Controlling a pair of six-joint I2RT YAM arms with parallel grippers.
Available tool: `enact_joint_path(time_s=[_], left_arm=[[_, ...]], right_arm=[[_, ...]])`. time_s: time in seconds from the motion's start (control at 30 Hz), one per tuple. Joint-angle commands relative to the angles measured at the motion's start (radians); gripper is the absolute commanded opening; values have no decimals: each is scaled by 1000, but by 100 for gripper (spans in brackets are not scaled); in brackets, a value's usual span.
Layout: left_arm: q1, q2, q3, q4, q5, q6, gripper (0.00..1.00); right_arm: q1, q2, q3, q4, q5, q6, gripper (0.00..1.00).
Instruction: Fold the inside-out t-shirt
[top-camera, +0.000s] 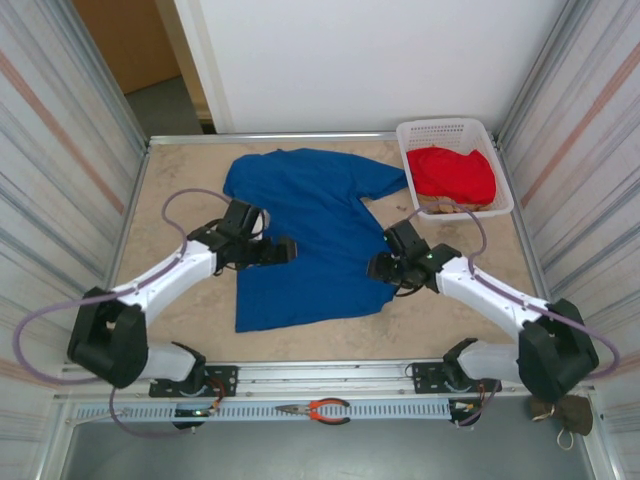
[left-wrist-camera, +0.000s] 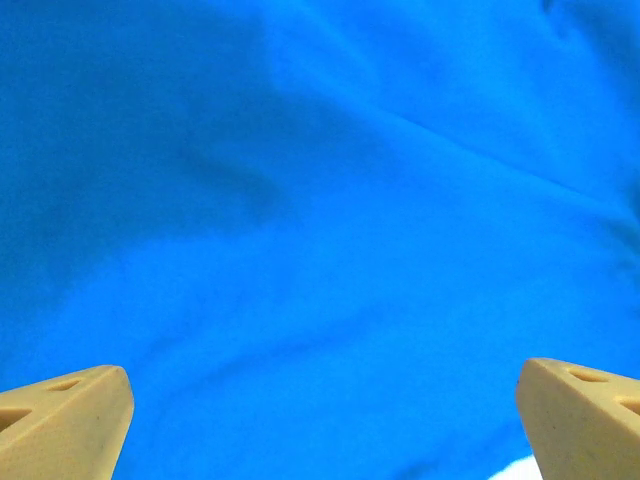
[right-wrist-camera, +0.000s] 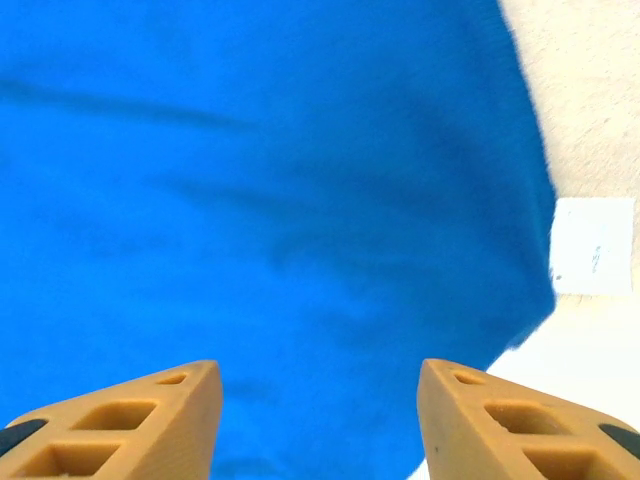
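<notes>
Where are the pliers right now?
Top view: the pliers lie midway along the slotted rail at the table's near edge, nearer than the shirt.

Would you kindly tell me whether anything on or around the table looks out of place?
Red-handled pliers lie on the front rail, odd for folding laundry. The blue t-shirt sits crooked on the table, one sleeve reaching toward the basket, and a white tag shows beside its edge.
</notes>
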Motion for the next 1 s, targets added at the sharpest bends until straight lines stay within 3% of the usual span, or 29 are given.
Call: enact_joint_path(time_s=[0.0,0.27,0.7,0.77,0.9,0.97], left_arm=[[-28,-72,-3,-90,-23,-1,99],[-37,-144,-41,-125,-49,-16,99],[-63,-100,-32,-114,-43,-11,99],[-69,-94,-32,-112,-45,-9,99],[-82,-92,-33,-114,-64,16,99],[-100,-96,-34,-124,-94,52,99]], right_arm=[[64,-68,-13,-184,90,68,59],[128,-147,-150,-141,68,212,69],[143,12,-143,36,9,222,55],[147,32,-138,52,-1,224,47],[149,36,-108,39,-6,218,0],[150,6,-79,12,-2,210,0]])
